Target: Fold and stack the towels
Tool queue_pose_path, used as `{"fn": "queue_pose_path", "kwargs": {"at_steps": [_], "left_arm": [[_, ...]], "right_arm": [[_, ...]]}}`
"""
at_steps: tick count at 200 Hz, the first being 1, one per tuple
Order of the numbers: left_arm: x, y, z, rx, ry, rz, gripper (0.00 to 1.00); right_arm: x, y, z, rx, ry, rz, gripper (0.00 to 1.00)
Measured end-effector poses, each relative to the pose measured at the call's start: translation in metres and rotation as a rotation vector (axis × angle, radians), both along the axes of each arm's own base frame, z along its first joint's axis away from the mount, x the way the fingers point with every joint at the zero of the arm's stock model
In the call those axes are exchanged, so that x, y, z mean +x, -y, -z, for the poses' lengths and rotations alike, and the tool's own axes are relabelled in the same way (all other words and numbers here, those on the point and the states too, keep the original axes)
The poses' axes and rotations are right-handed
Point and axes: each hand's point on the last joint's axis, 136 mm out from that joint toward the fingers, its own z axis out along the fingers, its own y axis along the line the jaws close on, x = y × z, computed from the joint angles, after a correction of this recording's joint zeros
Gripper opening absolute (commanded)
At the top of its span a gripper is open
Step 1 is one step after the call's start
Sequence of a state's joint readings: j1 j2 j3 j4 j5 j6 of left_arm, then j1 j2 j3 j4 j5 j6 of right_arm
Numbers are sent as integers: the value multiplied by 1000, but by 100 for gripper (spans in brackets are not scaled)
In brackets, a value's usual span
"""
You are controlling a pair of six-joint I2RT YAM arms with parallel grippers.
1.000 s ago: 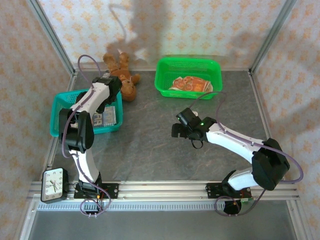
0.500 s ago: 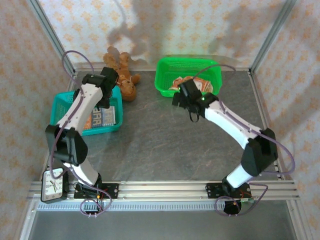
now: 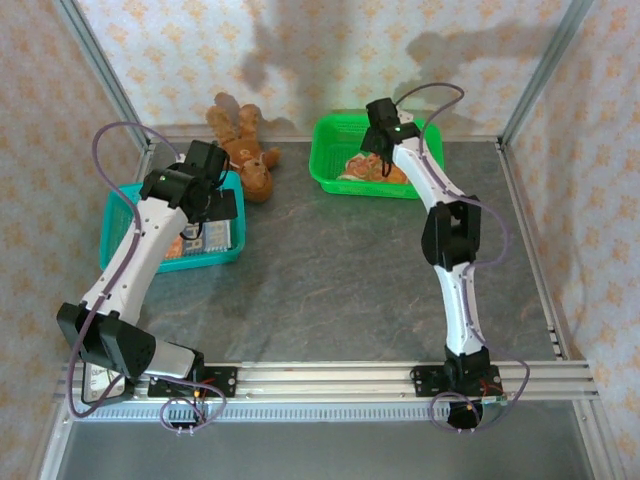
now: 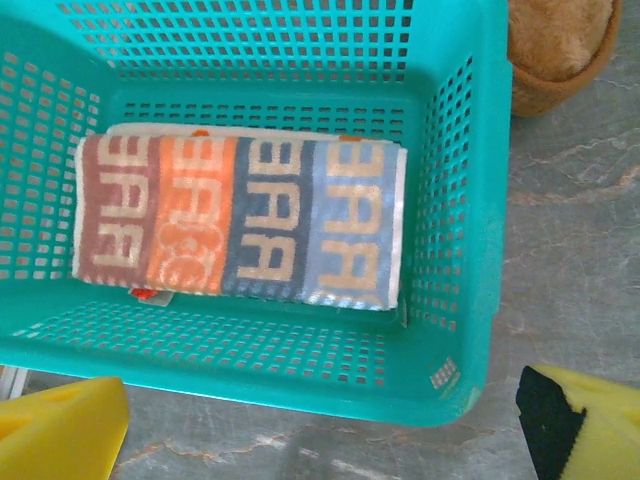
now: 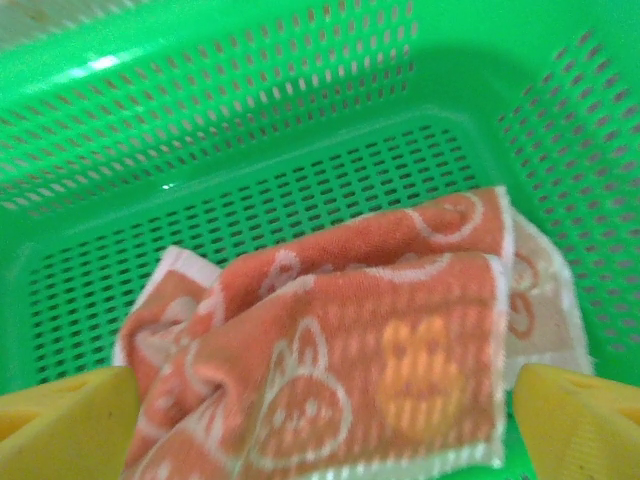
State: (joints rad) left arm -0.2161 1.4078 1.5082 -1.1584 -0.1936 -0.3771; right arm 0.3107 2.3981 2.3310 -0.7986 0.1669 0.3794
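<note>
The left gripper [image 4: 320,440] hangs open over a teal plastic basket [image 4: 470,200] with perforated lattice walls. Its yellow fingers [image 4: 60,430] are wide apart and touch nothing. Inside lies a towel [image 4: 240,220], folded into a neat terry rectangle with four vertical bands: brown, orange, navy and pale blue. Each band carries blocky cream letter-like marks too stylised to read. The right gripper [image 5: 320,430], likewise spread wide and holding nothing, hovers above a green mesh basket [image 5: 250,120]. There an orange towel [image 5: 350,350] lies rumpled, its nap printed with white rabbit outlines inside a cream border. Both baskets stand on the grey marbled worktop [image 3: 340,280]. A furry brown teddy [image 3: 245,150] lies just beside the teal one.
</note>
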Motion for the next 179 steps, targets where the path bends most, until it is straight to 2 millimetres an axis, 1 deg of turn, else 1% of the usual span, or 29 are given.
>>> {"fn": "queue_pose_path", "kwargs": {"at_steps": [17,32,39,48,53,66,87,100,113,121,134,152,155,159,162,163,179], "left_arm": [[-4,0,4,-10,-6,-6,100],[-9,0,9,-13,-19,-12,100],[-11,-1,11,-12,-27,-12,100],[-12,-1,12,-13,-31,-15,100],[-13,-1,12,-13,-31,-16,100],[-13,-1,12,-14,-31,-18,100],[-13,-1,12,-14,-31,-19,100],[-13,0,12,-18,-31,-18,100],[-13,2,12,-32,-29,-19,100],[-13,3,12,-40,-25,-19,100],[-14,4,10,-53,-16,-18,100],[-14,6,6,-71,0,-12,100],[-14,7,6,-73,3,-11,100],[-14,7,5,-76,6,-11,100],[-14,8,4,-79,9,-9,100],[-14,8,4,-81,10,-9,100],[-14,11,2,-99,22,-1,100]], "right_arm": [[4,-3,32,5,-57,-11,86],[2,-9,57,20,-107,-23,69],[0,-11,66,27,-126,-31,58],[-1,-15,74,33,-145,-48,34],[-2,-17,77,39,-150,-52,23],[-3,-20,78,51,-159,-64,0],[-2,-22,73,53,-150,-75,0],[-2,-22,65,51,-140,-82,0],[-6,-20,50,50,-126,-90,0],[-10,-19,36,50,-112,-96,0],[-16,-17,2,57,-67,-104,0],[-29,-15,-61,73,31,-122,0],[-32,-14,-76,76,56,-124,0],[-35,-14,-88,79,76,-129,0],[-39,-14,-100,81,96,-132,0],[-41,-14,-107,83,108,-135,0],[-63,-15,-165,95,211,-161,0]]}}
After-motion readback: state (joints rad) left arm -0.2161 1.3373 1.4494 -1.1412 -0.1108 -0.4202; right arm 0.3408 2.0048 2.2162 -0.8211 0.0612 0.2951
